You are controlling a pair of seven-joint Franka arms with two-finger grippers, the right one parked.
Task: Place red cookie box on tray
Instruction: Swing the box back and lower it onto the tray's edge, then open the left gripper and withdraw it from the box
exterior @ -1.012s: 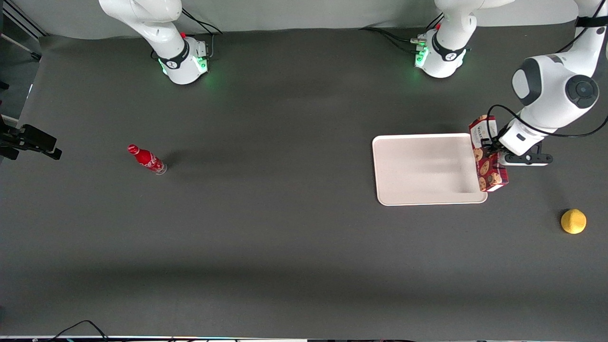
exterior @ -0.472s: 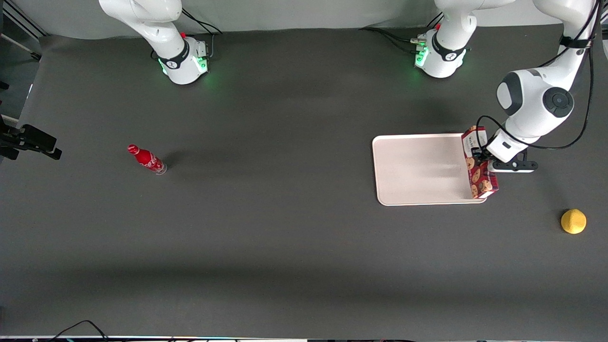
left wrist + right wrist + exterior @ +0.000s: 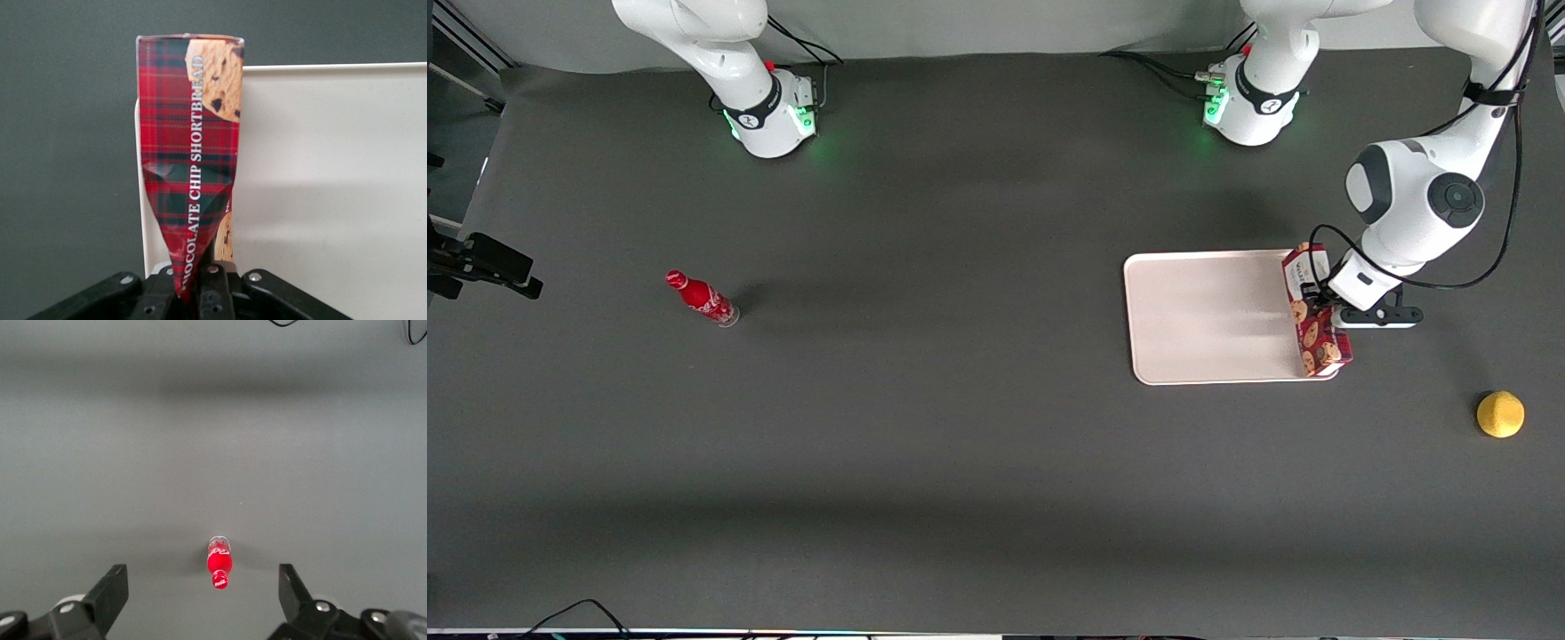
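Note:
The red cookie box (image 3: 1313, 313), long and tartan-patterned with cookie pictures, hangs in my left gripper (image 3: 1323, 300) over the tray's edge nearest the working arm's end of the table. The gripper is shut on the box, and its cardboard is pinched and creased where the fingers squeeze it. In the left wrist view the red cookie box (image 3: 190, 153) stretches away from the gripper (image 3: 197, 293), overlapping the rim of the tray (image 3: 333, 200). The off-white tray (image 3: 1209, 316) lies flat on the dark table with nothing lying on its surface.
A yellow lemon-like fruit (image 3: 1500, 414) sits on the table nearer the front camera, toward the working arm's end. A small red bottle (image 3: 702, 298) stands toward the parked arm's end, also visible as the red bottle (image 3: 219, 564) in the right wrist view.
The gripper has lowered the box, with only a little sideways movement; it was already over the tray's rim and is still over that rim.

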